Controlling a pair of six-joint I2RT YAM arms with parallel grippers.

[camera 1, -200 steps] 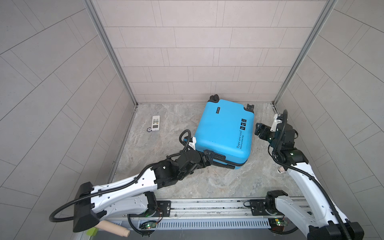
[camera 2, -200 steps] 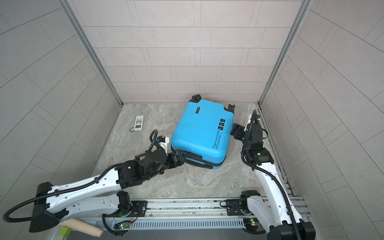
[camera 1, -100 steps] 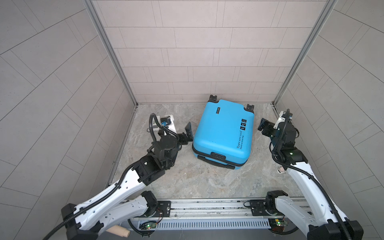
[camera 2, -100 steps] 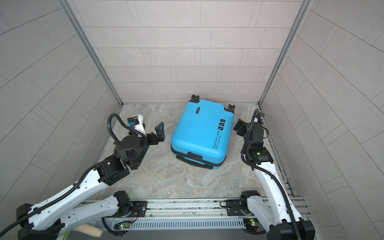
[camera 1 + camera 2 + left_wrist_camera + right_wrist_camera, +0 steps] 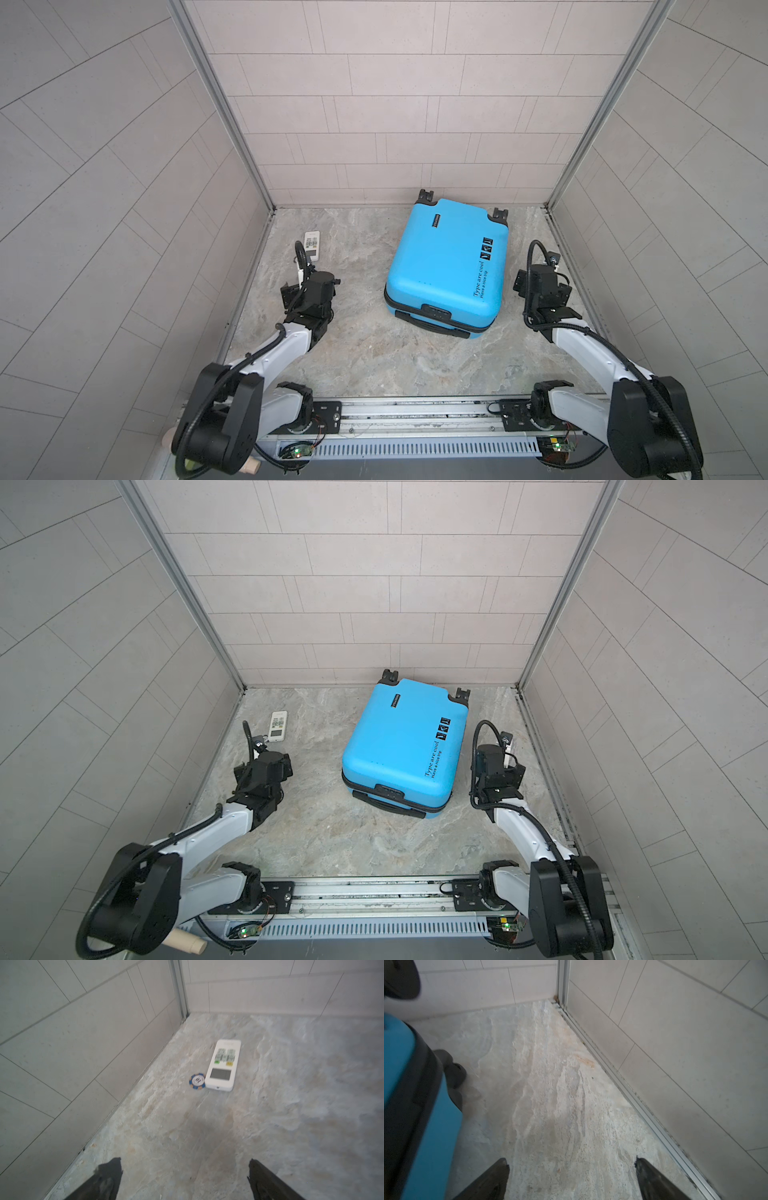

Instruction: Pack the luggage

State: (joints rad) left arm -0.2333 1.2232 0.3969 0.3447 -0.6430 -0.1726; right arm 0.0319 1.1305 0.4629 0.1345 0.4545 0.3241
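Left hand, right hand both apart, empty. Luggage shut. Probably best: pinch remote across width, miss adjacent chip.

A white remote control lies flat on the marbled floor near mid-frame, with a blue poker chip against its side (print blurred). The left gripper is spread wide and empty.
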